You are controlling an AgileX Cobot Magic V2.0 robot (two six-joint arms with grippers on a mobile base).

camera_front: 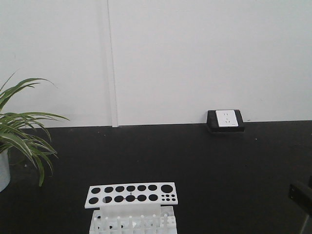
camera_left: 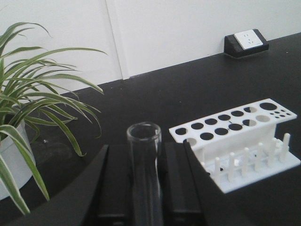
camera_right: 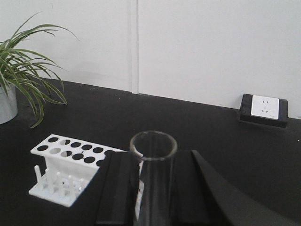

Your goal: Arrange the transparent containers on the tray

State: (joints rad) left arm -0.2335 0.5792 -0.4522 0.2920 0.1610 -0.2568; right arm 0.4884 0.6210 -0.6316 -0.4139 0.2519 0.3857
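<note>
My left gripper [camera_left: 145, 183] clamps upright test tube [camera_left: 144, 141]; my right gripper [camera_right: 153, 188] clamps second test tube [camera_right: 153, 155]. Tubes show in wrist views alone; front view gives white holed rack [camera_front: 131, 194], spider plant [camera_front: 19, 136], power socket [camera_front: 227, 118] on black table [camera_front: 219, 170].

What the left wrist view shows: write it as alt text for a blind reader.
A clear glass test tube, open rim at the top, is clamped in the black left gripper. Behind it on the black table stand a white holed rack at right and a striped-leaf plant in a white pot at left, with a socket block by the far wall.
</note>
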